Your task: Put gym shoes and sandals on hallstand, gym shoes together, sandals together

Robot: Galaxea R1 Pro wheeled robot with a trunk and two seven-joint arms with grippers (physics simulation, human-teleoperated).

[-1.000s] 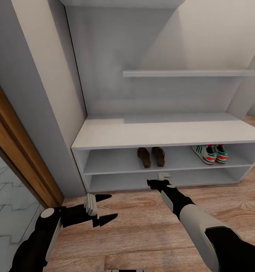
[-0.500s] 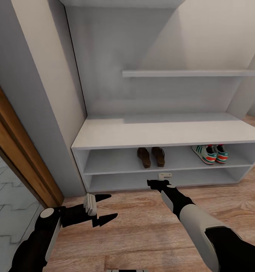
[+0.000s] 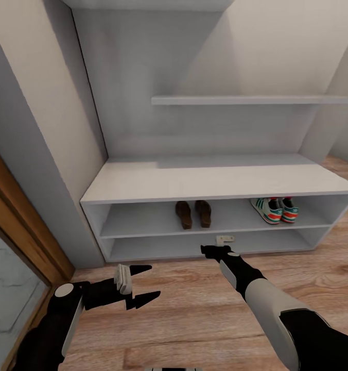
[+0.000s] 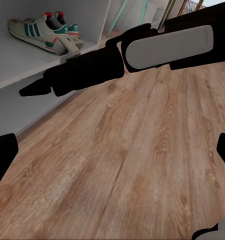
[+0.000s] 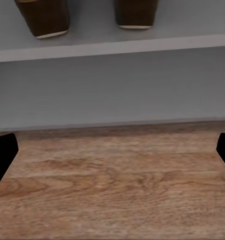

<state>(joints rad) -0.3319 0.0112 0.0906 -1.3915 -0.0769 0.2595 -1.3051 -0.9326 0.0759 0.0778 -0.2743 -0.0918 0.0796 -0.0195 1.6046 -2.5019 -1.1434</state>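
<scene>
The two sandals (image 3: 193, 214) stand side by side in the upper slot of the hallstand (image 3: 220, 181), toes inward. The two gym shoes (image 3: 275, 210) sit together further right on the same shelf. In the right wrist view the sandals' heels (image 5: 42, 17) show just above the shelf edge. The left wrist view catches the gym shoes (image 4: 40, 32) behind my right forearm (image 4: 162, 47). My left gripper (image 3: 144, 283) hangs open and empty over the corridor floor (image 3: 194, 314). My right gripper (image 3: 219, 245) is open and empty, low in front of the lower slot.
A wall shelf (image 3: 246, 99) hangs above the bench top. A grey wall (image 3: 35, 134) and a wooden door frame (image 3: 24, 226) close off the left side. Plank flooring stretches to the right of the unit (image 3: 344, 247).
The whole picture has shifted, so the hallstand now sits a little further left: the camera moved. Both grippers hold the same pose, and the shoes stay on the shelf.
</scene>
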